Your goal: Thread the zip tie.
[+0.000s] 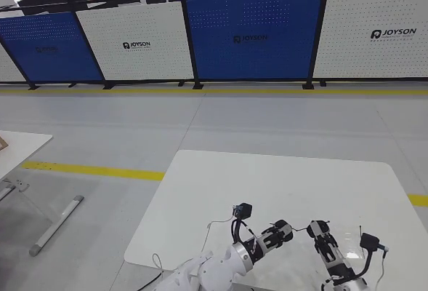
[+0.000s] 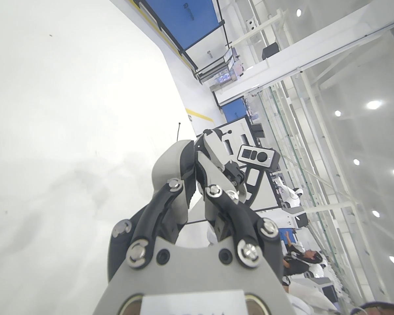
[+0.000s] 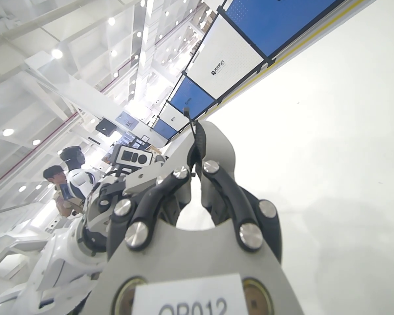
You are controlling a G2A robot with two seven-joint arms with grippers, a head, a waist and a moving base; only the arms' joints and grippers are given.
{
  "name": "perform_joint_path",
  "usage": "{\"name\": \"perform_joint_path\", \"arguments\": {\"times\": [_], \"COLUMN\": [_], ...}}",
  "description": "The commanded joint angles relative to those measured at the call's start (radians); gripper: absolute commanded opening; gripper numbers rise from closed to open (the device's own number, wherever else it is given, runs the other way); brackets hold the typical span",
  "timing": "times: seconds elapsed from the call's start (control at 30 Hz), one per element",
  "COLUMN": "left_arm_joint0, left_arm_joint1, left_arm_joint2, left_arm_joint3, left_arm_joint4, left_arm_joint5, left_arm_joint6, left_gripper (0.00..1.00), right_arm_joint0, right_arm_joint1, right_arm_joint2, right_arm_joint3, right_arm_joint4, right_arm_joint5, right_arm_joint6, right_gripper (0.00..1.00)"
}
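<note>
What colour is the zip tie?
The zip tie is black, clearest in the right wrist view.

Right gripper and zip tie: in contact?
Touching. The right wrist view shows the right gripper shut on the zip tie: the black strap is pinched between its fingers, head end poking past the tips.

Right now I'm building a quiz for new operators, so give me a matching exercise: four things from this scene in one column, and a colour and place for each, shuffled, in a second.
Things:
A zip tie
B table
C floor stripe
D panels

Descriptions:
1 yellow, running across the floor
2 black, pinched in the right end effector
3 blue and white, standing at the back
4 white, with rounded corners

Pairs: A-2; B-4; C-1; D-3
</note>
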Motion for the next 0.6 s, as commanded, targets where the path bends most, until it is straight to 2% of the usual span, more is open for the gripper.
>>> {"name": "perform_joint_path", "arguments": {"times": [0.0, 0.27, 0.57], "left_arm_joint0": [0.001, 0.006, -0.002], "left_arm_joint1": [-0.001, -0.003, -0.010], "left_arm_joint2": [0.000, 0.013, 0.028], "left_arm_joint3": [-0.002, -0.015, -0.010], "left_arm_joint4": [0.007, 0.065, 0.073], "left_arm_joint5": [0.003, 0.037, 0.055], "left_arm_joint6": [0.005, 0.020, 0.011], "left_gripper": [0.33, 0.31, 0.26], "right_arm_joint0": [-0.001, -0.004, -0.011], "right_arm_joint1": [0.000, 0.000, 0.001], "right_arm_joint2": [0.001, 0.002, -0.003], "right_arm_joint3": [0.002, 0.000, -0.008], "right_arm_joint4": [-0.004, -0.023, -0.040], "right_arm_joint5": [0.000, 0.000, 0.000], "right_arm_joint6": [-0.005, -0.024, -0.035], "right_gripper": [0.00, 0.00, 0.00]}}
